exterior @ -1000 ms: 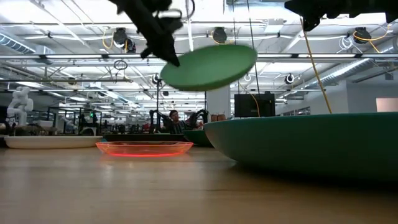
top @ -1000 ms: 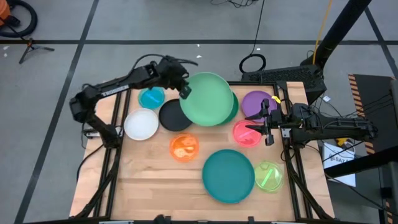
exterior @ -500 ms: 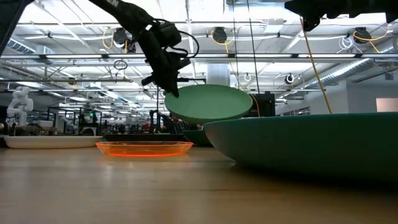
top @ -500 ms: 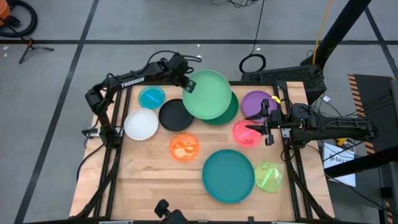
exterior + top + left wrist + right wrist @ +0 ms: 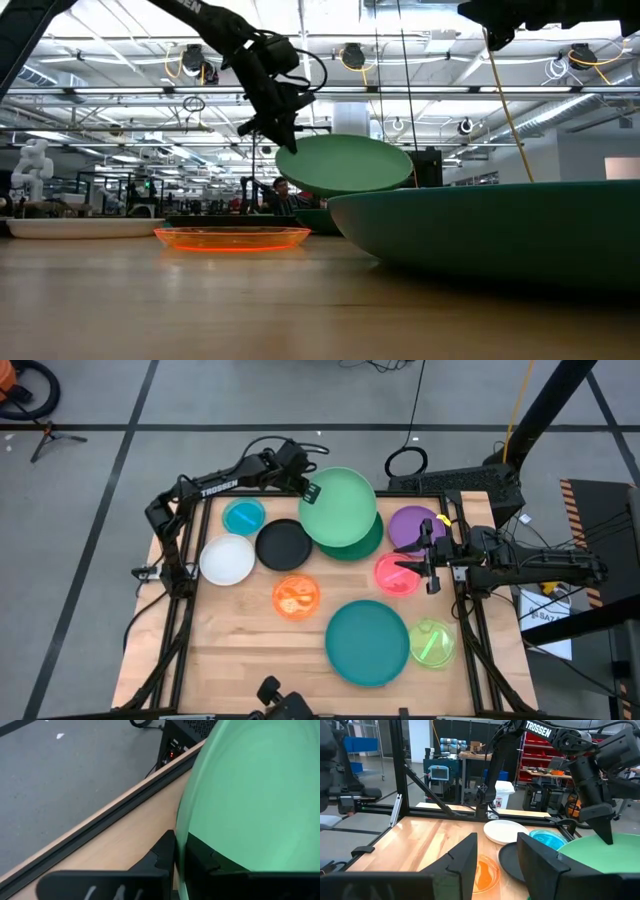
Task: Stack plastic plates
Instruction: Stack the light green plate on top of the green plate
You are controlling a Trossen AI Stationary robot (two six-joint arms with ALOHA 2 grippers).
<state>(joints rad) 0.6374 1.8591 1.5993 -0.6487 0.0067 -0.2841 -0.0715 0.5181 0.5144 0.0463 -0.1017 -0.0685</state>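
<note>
My left gripper (image 5: 307,490) is shut on the large light green plate (image 5: 340,508), which hangs in the air above the dark green plate (image 5: 368,546) near the table's far edge. In the low view the light green plate (image 5: 345,165) floats almost level, with the left gripper (image 5: 283,135) at its edge. My right gripper (image 5: 425,565) waits open, high over the pink plate (image 5: 395,574) at the table's right side. The purple (image 5: 415,523), black (image 5: 282,545), blue (image 5: 243,516), white (image 5: 227,559), orange (image 5: 296,597), teal (image 5: 367,642) and lime (image 5: 432,642) plates lie flat on the table. My left gripper pinches the light green plate's rim (image 5: 184,827) between its two fingers (image 5: 166,854), one under the plate and one over it. The fingers come slanting down from the table's far left. The plate is lifted clear and nearly level above the dark green plate.
The wooden table (image 5: 240,650) has a dark frame rail (image 5: 180,610) along its edges. Bare wood shows at the near left. The teal plate (image 5: 500,230) fills the near right of the low view. A person sits far off in the room (image 5: 283,190).
My left gripper has carried the light green plate down and a little toward the table's far right. The plate, tilted and high a second ago, now hangs lower and nearly level over the dark green plate. The grip has stayed shut.
</note>
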